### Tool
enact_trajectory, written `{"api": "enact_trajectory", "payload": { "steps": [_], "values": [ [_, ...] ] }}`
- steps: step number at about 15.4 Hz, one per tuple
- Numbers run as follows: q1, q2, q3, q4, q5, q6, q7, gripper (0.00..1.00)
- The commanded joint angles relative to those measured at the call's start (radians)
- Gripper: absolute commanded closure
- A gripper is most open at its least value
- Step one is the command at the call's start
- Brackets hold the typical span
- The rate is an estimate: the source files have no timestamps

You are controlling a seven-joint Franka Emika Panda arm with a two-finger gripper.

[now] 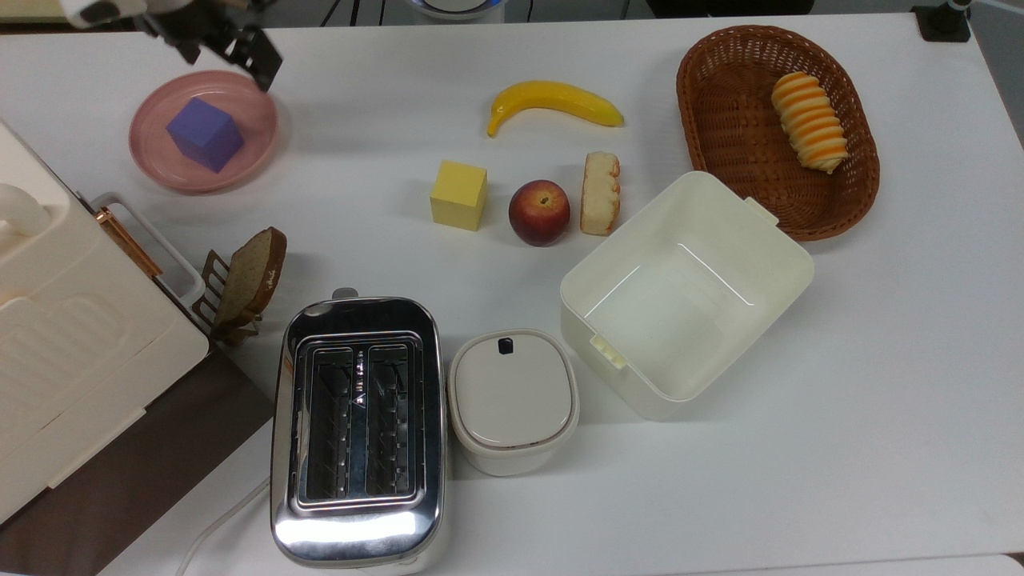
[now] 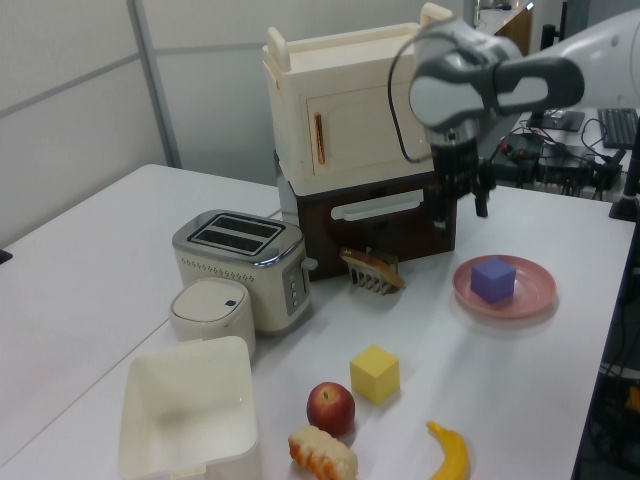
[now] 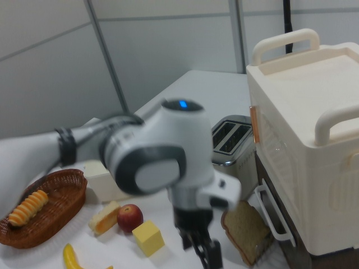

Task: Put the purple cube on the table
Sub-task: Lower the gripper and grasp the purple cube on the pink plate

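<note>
The gripper [image 1: 228, 50] hangs above the far edge of the pink plate [image 1: 254, 152] with its two fingers spread apart and nothing between them; in the left view it [image 2: 462, 208] sits above and to the left view's left of the plate [image 2: 530, 298]. The purple cube [image 1: 206, 134] rests in the middle of that plate, below the gripper in the top view and clear of it, not touched. In the left view the cube [image 2: 493, 279] is lower and to the left view's right of the fingertips. The plate stands on the table [image 1: 880, 360]. Further along the top view's right lie a yellow cube [image 1: 459, 195], a peach [image 1: 539, 212] and a banana [image 1: 554, 103].
</note>
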Motion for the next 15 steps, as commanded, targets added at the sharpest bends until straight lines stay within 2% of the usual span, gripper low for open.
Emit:
{"api": "enact_trajectory", "payload": {
  "steps": [1,7,12,15],
  "values": [
    [0.029,0.012,-0.079,-0.132,-0.014,0.194,0.016,0.00],
    [0.029,0.144,-0.160,-0.135,-0.025,0.333,0.004,0.00],
    [0.029,0.195,-0.173,-0.141,-0.039,0.344,-0.005,0.00],
    [0.042,0.204,-0.173,-0.184,-0.042,0.420,0.004,0.00]
  ]
}}
